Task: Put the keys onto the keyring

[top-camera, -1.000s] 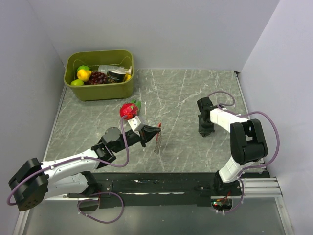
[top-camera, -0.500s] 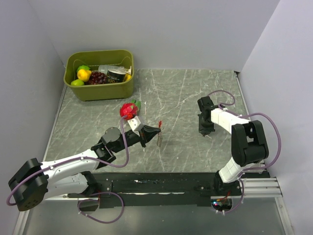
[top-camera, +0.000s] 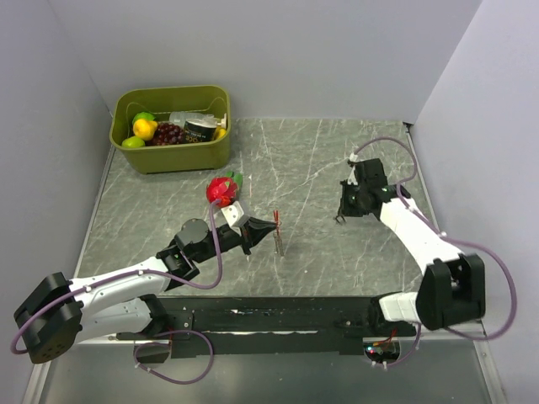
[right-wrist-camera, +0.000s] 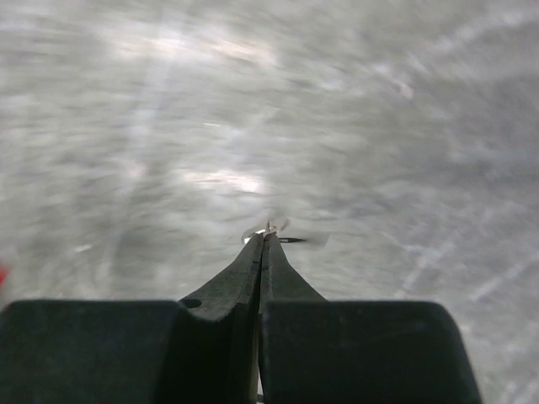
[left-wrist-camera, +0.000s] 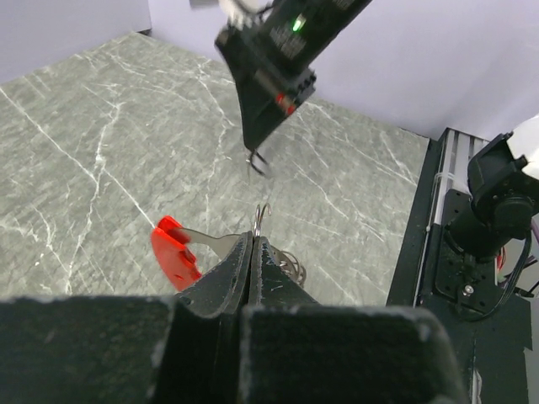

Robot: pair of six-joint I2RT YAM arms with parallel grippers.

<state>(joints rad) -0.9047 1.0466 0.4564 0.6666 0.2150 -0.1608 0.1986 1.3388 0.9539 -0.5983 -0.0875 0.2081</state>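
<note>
- Pinching the keyring point(left-wrist-camera: 212, 241), the left fingers point(left-wrist-camera: 223, 273) are pressed together; its red fob point(left-wrist-camera: 175, 252) juts sideways above mid-table point(top-camera: 320, 168).
- Right fingers point(right-wrist-camera: 240, 269) are clamped on a small metal piece point(right-wrist-camera: 271, 229), blurred, well apart.

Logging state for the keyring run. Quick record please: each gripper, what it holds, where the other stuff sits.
left gripper: shut on keyring, red fob sticking out sideways
right gripper: shut, small metal piece at its tips; too blurred to identify
grippers: apart, not touching
dragon fruit toy: on table, beside left arm
bin: far left corner, holds toy fruit
</note>
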